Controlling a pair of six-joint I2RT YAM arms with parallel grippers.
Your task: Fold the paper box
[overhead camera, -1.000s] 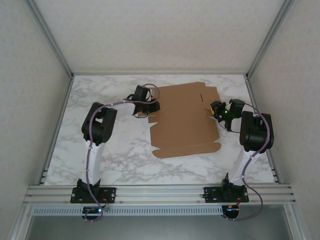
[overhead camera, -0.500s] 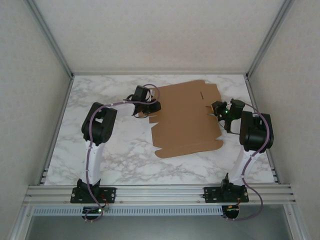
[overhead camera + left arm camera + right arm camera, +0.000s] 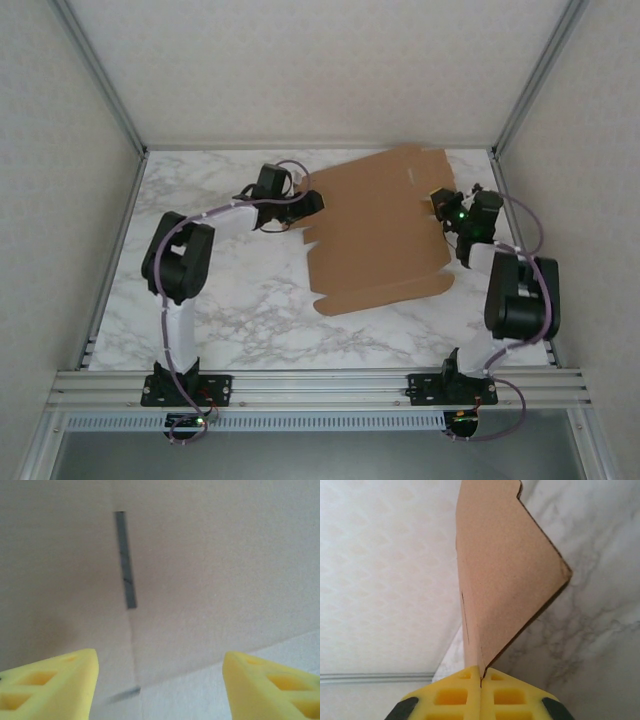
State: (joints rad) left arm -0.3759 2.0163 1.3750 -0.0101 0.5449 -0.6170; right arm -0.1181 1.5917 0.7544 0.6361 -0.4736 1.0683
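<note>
The paper box point(image 3: 375, 235) is a flat brown cardboard sheet lying mid-table, with its far right part tilted up off the surface. My right gripper point(image 3: 441, 206) is at the sheet's right edge. In the right wrist view its yellow fingers point(image 3: 455, 695) are pressed together on the thin edge of the paper box point(image 3: 505, 565), which rises away from them. My left gripper point(image 3: 312, 206) sits at the sheet's left edge. In the left wrist view the left gripper point(image 3: 160, 667) is open, and between its fingers shows cardboard with a dark slit point(image 3: 125, 560).
The marble table point(image 3: 230, 300) is enclosed by pale walls at the back and sides, with metal posts at the corners. An aluminium rail point(image 3: 320, 385) carrying both arm bases runs along the near edge.
My right gripper has shut on the box's right edge and raised it, so the sheet tilted and turned a little. My left gripper opened, and the left arm lifted it a little.
</note>
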